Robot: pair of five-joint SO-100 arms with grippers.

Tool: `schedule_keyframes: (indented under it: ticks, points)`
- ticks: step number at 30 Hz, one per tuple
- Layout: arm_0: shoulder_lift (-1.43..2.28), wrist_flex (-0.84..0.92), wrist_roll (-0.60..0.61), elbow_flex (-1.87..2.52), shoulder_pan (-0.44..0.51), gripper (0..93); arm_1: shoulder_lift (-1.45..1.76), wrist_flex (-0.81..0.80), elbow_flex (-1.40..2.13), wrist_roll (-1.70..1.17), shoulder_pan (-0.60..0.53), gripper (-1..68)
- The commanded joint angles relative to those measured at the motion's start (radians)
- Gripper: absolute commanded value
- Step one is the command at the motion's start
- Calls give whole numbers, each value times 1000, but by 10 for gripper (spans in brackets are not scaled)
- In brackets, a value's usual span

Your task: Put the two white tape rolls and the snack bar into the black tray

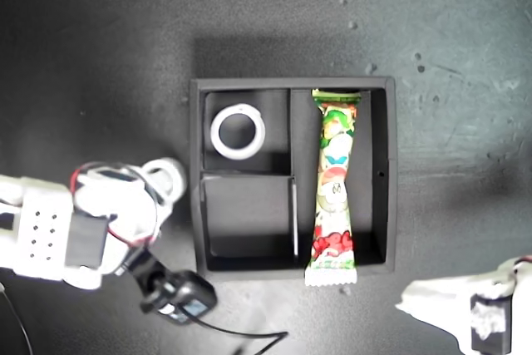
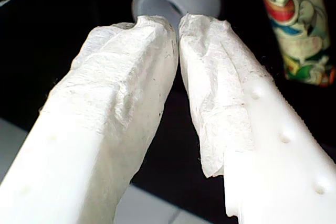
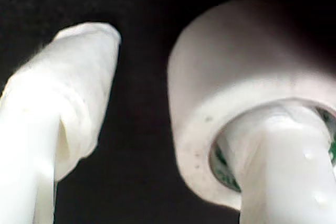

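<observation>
**Hanging one tape roll on a finger beside the tray**

One white tape roll (image 1: 216,132) lies flat in the small compartment at the upper left of the black tray (image 1: 196,180). The small compartment below it holds nothing. The snack bar (image 1: 334,180) lies lengthwise in the long compartment on the exterior view's right side of the tray. Its lower crimped end rests over the tray's bottom wall and pokes out onto the dark table (image 1: 100,39).

The other white tape roll (image 3: 210,103) is outside the tray. In the second wrist view it sits threaded on one finger of my second gripper (image 3: 157,61), the finger passing through its open centre. The opposite finger (image 3: 79,77) stands well apart from the roll, so the jaws are wide and nothing is pinched between them. In the exterior view this matches the arm (image 1: 91,222) at the lower left of the frame, with a white rounded shape at its tip just beside the tray's left wall.

My first gripper (image 2: 177,24) has its padded jaws drawn almost together, only a thin slit between the tips, and nothing in them. Beyond the tips the first wrist view shows the roll in the tray and part of the snack bar's cartoon wrapper. A second arm (image 1: 465,309) sits at the lower right of the exterior view, apart from the tray.
</observation>
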Motion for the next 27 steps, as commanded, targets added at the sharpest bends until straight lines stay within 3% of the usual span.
schedule_keyframes:
  ticks: [1, 6, 13, 21, 27]
  points:
    - [-5, -6, 5, 2, -9, 110, 11, 3, -34, -60, -15, 1]
    - [26, 17, -17, 14, -14, 0, 11, 3, -20, -63, -18, 1]
    - [210, 115, -35, 46, -9, 0, 9, -2, -87, -26, 8, 0]
    - [509, 380, 5, -55, -20, 0, 23, 8, -262, 319, 210, -3]
    - [526, 566, 92, -325, -35, 0, 138, 8, -120, 440, 299, -4]
